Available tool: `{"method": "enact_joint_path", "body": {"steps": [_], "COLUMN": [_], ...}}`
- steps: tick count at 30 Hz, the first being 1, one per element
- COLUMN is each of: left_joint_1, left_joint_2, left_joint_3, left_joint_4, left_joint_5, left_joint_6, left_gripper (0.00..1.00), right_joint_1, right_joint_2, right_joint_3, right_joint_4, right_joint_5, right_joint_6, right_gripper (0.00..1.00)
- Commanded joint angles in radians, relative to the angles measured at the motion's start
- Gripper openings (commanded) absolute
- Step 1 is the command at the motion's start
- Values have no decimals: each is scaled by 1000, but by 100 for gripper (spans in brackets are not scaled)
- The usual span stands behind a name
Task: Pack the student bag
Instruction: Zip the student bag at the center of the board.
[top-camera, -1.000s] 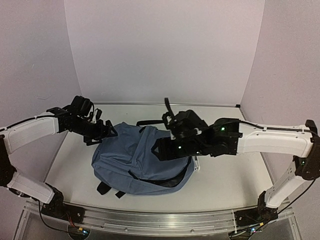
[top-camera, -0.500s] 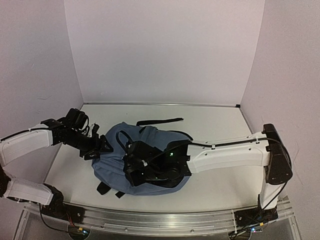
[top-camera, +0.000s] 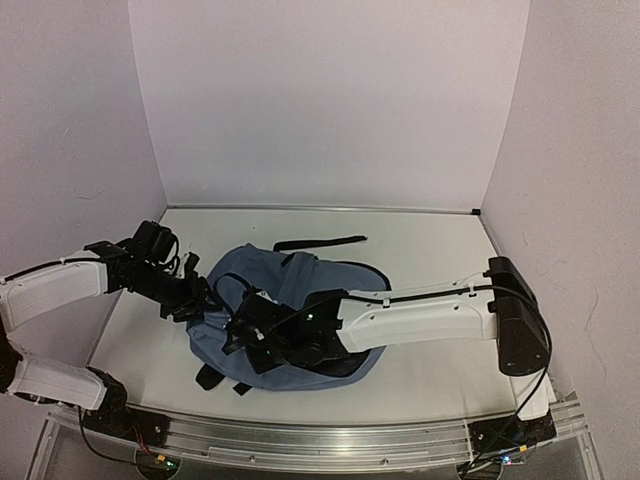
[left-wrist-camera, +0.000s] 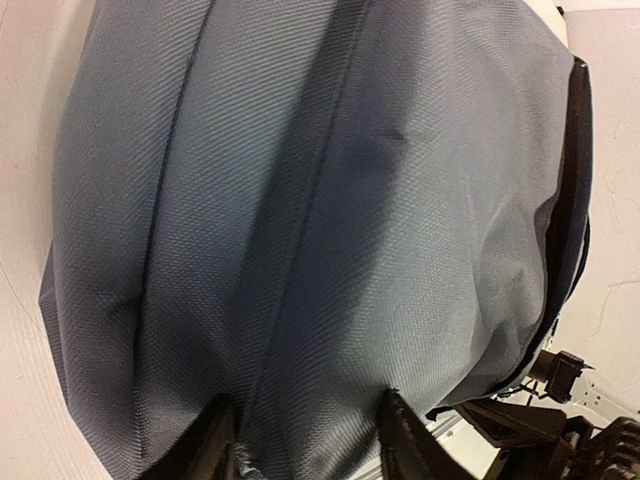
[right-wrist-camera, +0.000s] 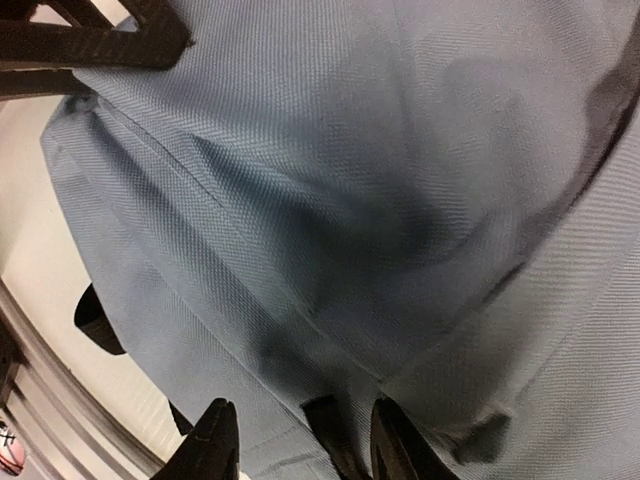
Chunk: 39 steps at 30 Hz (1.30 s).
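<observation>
On the table (top-camera: 440, 250), left fingers (left-wrist-camera: 212, 448) and right fingers (right-wrist-camera: 216, 448) each straddle bag (top-camera: 310, 272) fabric, half-spread; whether they grip it, I cannot tell.

Overhead view: soft, even, rather dim light with a faint violet cast on the pale walls (top-camera: 330, 100) and no glare. The wide lens bows the side walls outward. Shadows on the table (top-camera: 440, 250) are faint and soft-edged. Both wrist views are close-ups of the student bag (top-camera: 290, 275): the weave is crisp mid-frame and softer towards the edges, with broad grey shadows across it. In the left wrist view, the table is a pale pinkish beige.
</observation>
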<state>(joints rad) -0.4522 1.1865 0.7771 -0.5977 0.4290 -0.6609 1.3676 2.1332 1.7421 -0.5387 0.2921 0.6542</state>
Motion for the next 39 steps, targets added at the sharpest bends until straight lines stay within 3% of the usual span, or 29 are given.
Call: {"method": "enact_joint_path", "body": {"steps": [1,4,10,14,26,39], "left_joint_1": [-5,-5,-5,-5,-3,11], "left_joint_2": [10,10,12,11,16,198], "left_joint_3": [-7,-11,-21,-27,-33,150], "left_joint_4": [64,72,83,97,133,200], "left_joint_5": [62,63,51,21,-121,-180], "left_joint_6": [-4,-6,-14,-26,-56,32], "left_gripper": [39,29,11,1,0,0], "right_joint_1": [17,25,39,42,42,23], "right_joint_2": [54,89,103,63,-84,-192], "right_joint_3": [77,106,130,101,-59,-224], "right_joint_4": [-71,-115,-233,-252,-330,-377], "right_joint_5": [97,140,274,314,325,321], "right_joint_6": [-6,5,76,121,270,394], "right_gripper": [40,34,10,0,0,0]}}
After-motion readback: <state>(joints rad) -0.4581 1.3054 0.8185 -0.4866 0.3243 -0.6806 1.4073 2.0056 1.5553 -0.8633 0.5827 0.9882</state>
